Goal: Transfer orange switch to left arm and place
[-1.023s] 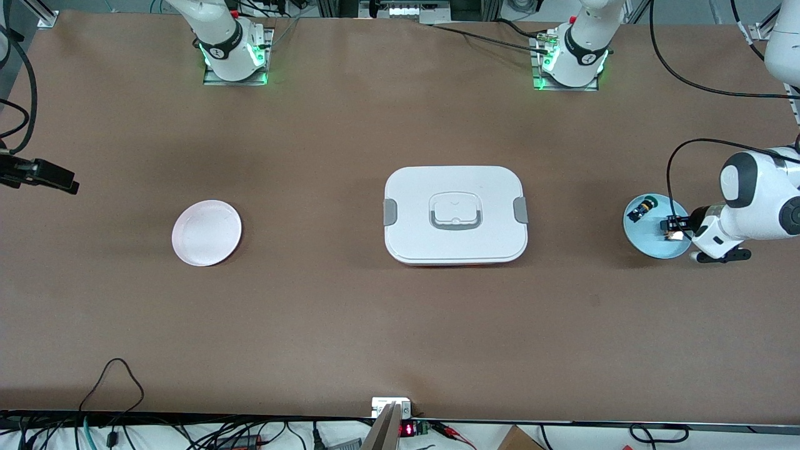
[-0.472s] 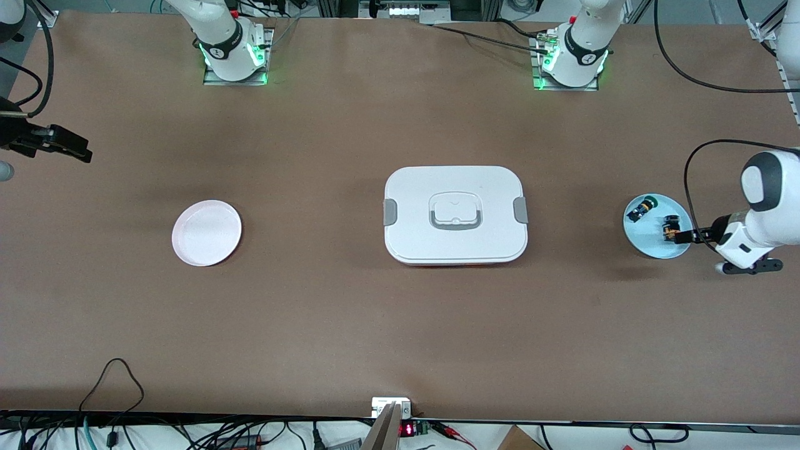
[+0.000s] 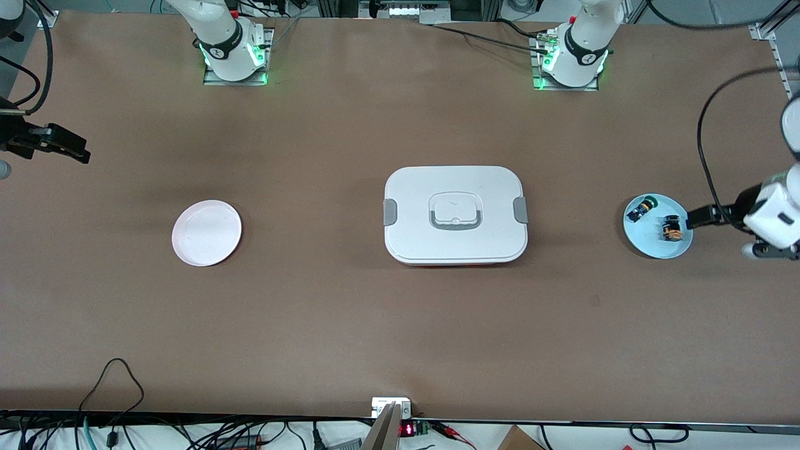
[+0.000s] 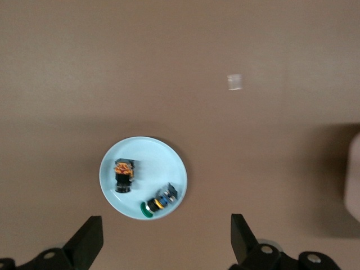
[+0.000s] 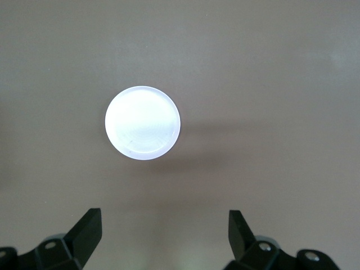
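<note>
The orange switch (image 3: 671, 229) lies on a light blue plate (image 3: 653, 247) at the left arm's end of the table, beside a black-and-blue switch with a green tip (image 3: 639, 209). My left gripper (image 3: 697, 219) is open and empty, up in the air just off the plate's edge. In the left wrist view the orange switch (image 4: 124, 175) and the plate (image 4: 169, 163) lie ahead of the open left gripper (image 4: 164, 241). The white box (image 3: 455, 214) sits at the table's middle. My right gripper (image 3: 78, 152) is open and empty at the right arm's end; its wrist view (image 5: 163, 233) shows it high above the table.
An empty white plate (image 3: 206, 232) lies between the box and the right arm's end; it also shows in the right wrist view (image 5: 143, 122). A corner of the box (image 4: 354, 180) shows in the left wrist view. Cables run along the table's front edge.
My left gripper was down at the orange switch on the blue plate; it has drawn back off the plate and risen, empty. The switch stays on the plate. My right gripper shifted slightly.
</note>
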Controlling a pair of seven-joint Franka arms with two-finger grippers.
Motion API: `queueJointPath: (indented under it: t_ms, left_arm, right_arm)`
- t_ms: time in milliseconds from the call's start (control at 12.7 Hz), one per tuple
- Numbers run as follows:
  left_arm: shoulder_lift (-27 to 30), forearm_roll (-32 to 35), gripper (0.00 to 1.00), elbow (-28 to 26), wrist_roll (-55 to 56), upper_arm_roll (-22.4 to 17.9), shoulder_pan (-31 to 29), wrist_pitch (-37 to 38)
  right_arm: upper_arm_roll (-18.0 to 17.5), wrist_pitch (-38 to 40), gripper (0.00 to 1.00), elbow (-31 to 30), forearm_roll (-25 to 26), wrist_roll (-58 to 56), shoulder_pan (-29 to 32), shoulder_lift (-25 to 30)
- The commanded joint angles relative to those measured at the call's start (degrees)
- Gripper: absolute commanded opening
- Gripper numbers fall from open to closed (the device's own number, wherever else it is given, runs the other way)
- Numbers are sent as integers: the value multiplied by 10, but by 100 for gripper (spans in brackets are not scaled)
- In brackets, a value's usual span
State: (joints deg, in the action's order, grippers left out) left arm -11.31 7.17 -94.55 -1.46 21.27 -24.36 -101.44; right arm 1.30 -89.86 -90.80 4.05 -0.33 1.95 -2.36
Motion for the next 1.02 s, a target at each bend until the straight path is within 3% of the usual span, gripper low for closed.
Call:
queueJointPath:
  t_ms: [0,394,944]
  left_arm:
    - [62,-43,100,-11,-6,-110,122,38]
    - [95,-87,100,-39,15,-195,203,48]
    - [103,-92,100,-42,23,-202,201,51]
  right_arm:
    - [6,6,100,5,-13,-10,-4,4]
    - [5,5,100,5,-13,-4,-19,5]
    - [7,6,100,5,-14,-5,-19,5]
